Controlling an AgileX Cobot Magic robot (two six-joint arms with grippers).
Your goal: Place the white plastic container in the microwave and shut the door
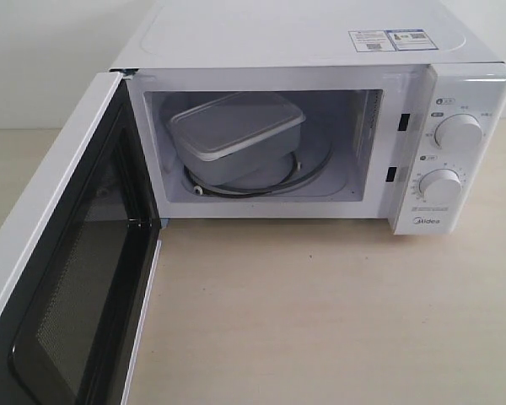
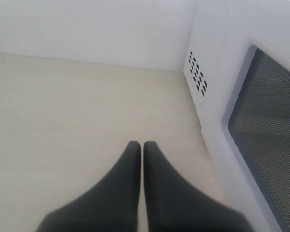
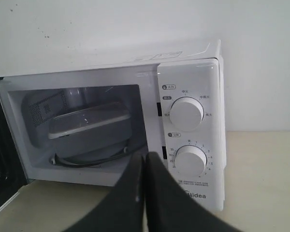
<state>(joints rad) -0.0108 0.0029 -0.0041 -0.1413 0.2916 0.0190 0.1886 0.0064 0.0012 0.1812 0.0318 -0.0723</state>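
The white plastic container (image 1: 236, 135) sits tilted inside the microwave (image 1: 320, 51), resting on the glass turntable (image 1: 308, 173); the right wrist view shows the container (image 3: 89, 125) too. The door (image 1: 63, 278) stands wide open, swung out toward the front left. My left gripper (image 2: 142, 145) is shut and empty, well above the table just outside the door's outer face (image 2: 270, 130). In front of the microwave's control panel (image 3: 186, 140), my right gripper (image 3: 144, 157) is shut with nothing in it. Neither gripper shows in the exterior view.
Two round dials (image 1: 458, 132) sit on the panel at the microwave's right. The beige table (image 1: 320, 321) stretches in front of the oven. A white wall (image 2: 87, 24) stands behind, and vent holes (image 2: 197, 74) mark the microwave's side.
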